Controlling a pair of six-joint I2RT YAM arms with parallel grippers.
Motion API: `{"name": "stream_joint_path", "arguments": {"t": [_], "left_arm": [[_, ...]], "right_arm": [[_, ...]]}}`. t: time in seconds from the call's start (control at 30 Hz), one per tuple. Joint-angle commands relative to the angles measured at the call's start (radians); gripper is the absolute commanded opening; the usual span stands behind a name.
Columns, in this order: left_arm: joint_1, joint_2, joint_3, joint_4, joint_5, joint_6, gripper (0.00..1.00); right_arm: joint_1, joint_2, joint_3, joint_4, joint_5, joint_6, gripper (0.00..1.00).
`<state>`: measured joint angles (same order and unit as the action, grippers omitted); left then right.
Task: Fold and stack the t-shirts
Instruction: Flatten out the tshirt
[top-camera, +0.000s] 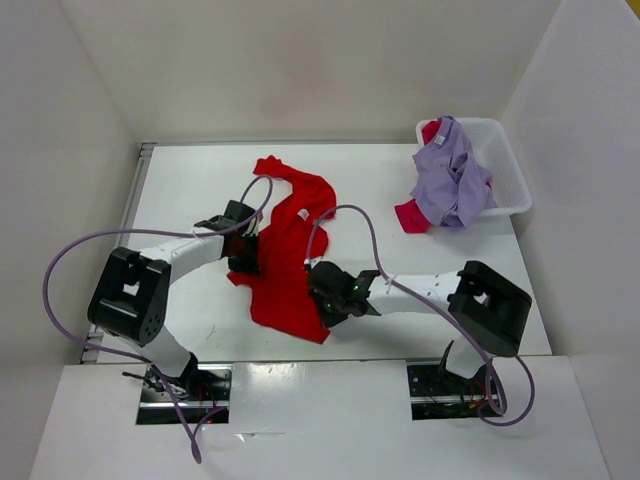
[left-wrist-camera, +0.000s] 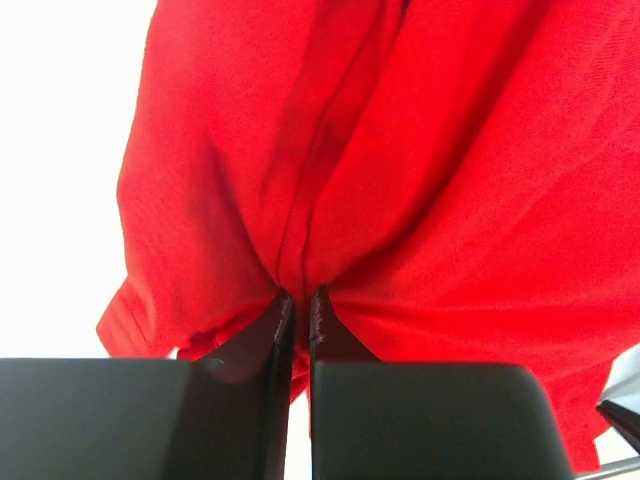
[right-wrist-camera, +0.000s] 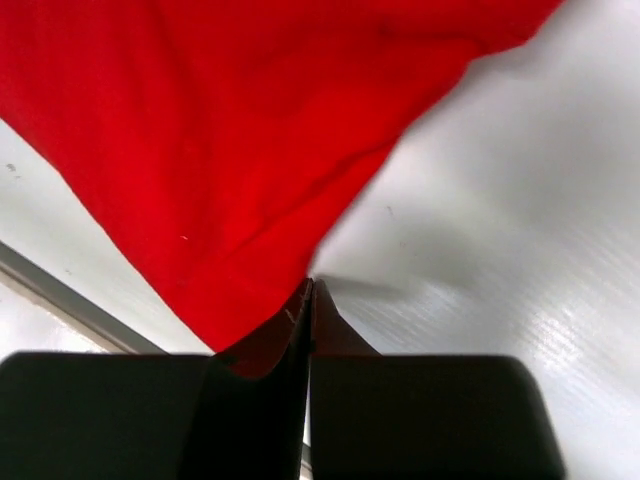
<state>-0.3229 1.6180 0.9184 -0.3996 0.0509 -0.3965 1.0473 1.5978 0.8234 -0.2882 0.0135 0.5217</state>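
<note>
The bright red t-shirt (top-camera: 290, 255) lies crumpled and stretched out in the middle of the table. My left gripper (top-camera: 245, 255) is shut on a fold at its left side; in the left wrist view the cloth (left-wrist-camera: 400, 150) bunches between the tips of that gripper (left-wrist-camera: 297, 300). My right gripper (top-camera: 325, 300) is shut on the shirt's lower right edge; in the right wrist view the cloth (right-wrist-camera: 220, 150) runs into the tips of that gripper (right-wrist-camera: 310, 292). The lavender t-shirt (top-camera: 455, 180) is heaped in the bin. The crimson t-shirt (top-camera: 412, 215) hangs over the bin's near left corner.
The white plastic bin (top-camera: 508, 170) stands at the back right of the table. White walls enclose the table on the left, back and right. Purple cables loop over both arms, one over the red shirt (top-camera: 330, 215).
</note>
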Motion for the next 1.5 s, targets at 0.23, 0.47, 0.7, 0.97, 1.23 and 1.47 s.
{"name": "stream_joint_path", "arguments": {"t": [0.23, 0.47, 0.7, 0.97, 1.23, 1.47], "left_arm": [[0.010, -0.246, 0.025, -0.128, -0.115, -0.094, 0.47], [0.053, -0.310, -0.039, -0.116, -0.124, -0.139, 0.79], [0.065, -0.052, -0.004, -0.091, -0.143, -0.065, 0.79], [0.131, -0.001, -0.041, -0.024, -0.178, -0.076, 0.79], [0.131, -0.291, -0.041, -0.090, -0.249, -0.097, 0.80], [0.174, -0.450, -0.068, -0.091, -0.287, -0.111, 0.86]], "right_arm": [[-0.197, -0.197, 0.105, -0.055, -0.027, -0.176, 0.00], [-0.207, -0.128, 0.114, -0.095, -0.142, -0.203, 0.58], [-0.078, 0.013, 0.148, -0.072, -0.089, -0.088, 0.62], [0.003, 0.088, 0.158, -0.051, -0.080, -0.038, 0.61], [0.026, 0.087, 0.191, -0.051, -0.043, -0.038, 0.61], [0.036, 0.128, 0.238, -0.061, -0.023, -0.049, 0.61]]}}
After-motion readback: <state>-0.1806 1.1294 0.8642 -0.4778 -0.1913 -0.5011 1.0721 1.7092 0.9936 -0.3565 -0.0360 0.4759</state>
